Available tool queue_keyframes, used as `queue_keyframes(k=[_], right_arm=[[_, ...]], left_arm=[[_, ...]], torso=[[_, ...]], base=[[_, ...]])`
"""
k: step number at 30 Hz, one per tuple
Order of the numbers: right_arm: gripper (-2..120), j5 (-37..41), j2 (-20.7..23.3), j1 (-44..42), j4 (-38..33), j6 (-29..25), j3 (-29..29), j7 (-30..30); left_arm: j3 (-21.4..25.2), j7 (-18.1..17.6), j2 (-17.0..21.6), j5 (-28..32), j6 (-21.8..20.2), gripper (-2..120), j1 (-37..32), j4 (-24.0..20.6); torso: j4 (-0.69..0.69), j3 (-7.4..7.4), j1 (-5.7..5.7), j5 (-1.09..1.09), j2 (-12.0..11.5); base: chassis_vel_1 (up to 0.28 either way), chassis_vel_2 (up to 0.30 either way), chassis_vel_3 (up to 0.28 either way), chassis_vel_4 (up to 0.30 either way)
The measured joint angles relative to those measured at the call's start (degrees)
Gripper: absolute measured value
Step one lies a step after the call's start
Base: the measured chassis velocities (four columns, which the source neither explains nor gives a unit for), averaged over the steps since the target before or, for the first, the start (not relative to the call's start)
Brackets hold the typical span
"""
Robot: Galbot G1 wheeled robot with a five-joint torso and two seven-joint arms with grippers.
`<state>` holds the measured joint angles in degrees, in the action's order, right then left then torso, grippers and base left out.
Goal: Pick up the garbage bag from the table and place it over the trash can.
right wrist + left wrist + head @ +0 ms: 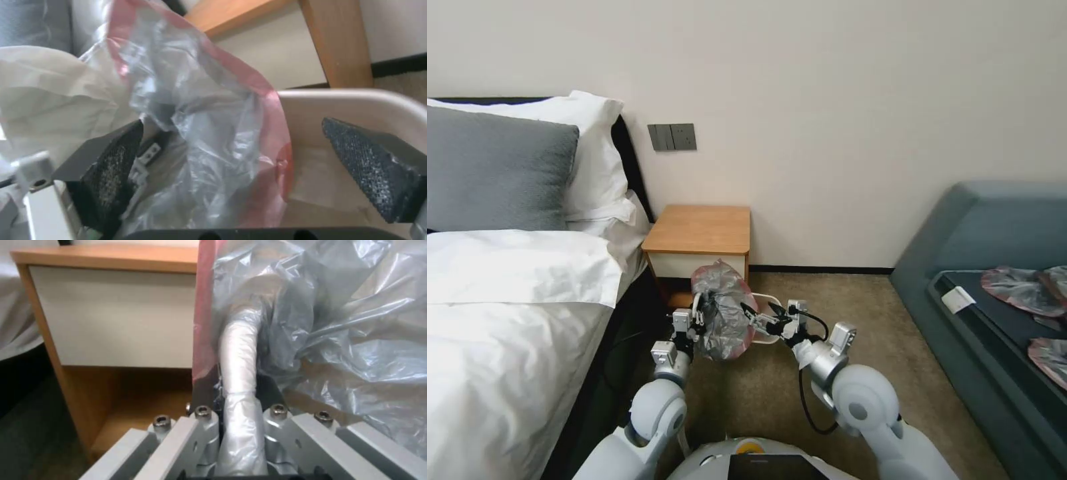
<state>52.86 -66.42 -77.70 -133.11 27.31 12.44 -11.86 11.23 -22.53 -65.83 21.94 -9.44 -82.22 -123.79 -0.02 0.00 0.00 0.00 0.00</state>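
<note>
You are in the fitting step: the bag [724, 313] is off the table [700, 230] and is held by your left gripper alone, lying over the bin [767, 320], whose cream rim is peeking out behind and beside the bunched plastic. Your left gripper [697, 320] is sitting at the bag's near-left side, and in its wrist view the jaws are pinched together on the bin's rim with the plastic over it, with the pink-red rim [202, 323] running up just beside the fingers and the table's white drawer front behind it. Your right gripper [249, 173] is reaching in from the other side with its jaws spread wide; the bag's crumpled wall and pink edge are hanging between the two black pads [111, 166], but neither pad looks pressed into the film, so I judge this side is not gripping anything. Just past the far pad the bin's inner wall and floor are showing, so the gripper is hovering right over the opening. The mouth of the bag is looking collapsed rather than open, and only its left side is hooked over the bin's edge so far. For the next move you will need the right jaws to close on the pink rim, not on the loose grey body, and then to draw it over the free side of the bin's edge. Watch that the thin film is not slipping out of the left pinch as you pull.
</note>
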Motion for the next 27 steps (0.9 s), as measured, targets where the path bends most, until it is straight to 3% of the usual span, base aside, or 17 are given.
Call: queue_keyframes(k=[13, 27], right_arm=[[99, 1.3, -2.7, 4.4, 6.2, -0.9, -2.2, -2.4], [48, 1.8, -4.0, 5.1, 7.0, -2.1, -2.7, -2.1]], left_arm=[[0.4, 0.9, 0.2, -0.4, 0.9, 5, -0.8, -1.6], [0.9, 1.5, 0.3, -0.5, 1.3, 5, -1.6, -2.6]], torso=[[0.02, 0.0, 0.0, 0.0, 0.0], [0.02, 0.0, 0.0, 0.0, 0.0]], base=[[0.0, 0.0, 0.0, 0.0], [0.0, 0.0, 0.0, 0.0]])
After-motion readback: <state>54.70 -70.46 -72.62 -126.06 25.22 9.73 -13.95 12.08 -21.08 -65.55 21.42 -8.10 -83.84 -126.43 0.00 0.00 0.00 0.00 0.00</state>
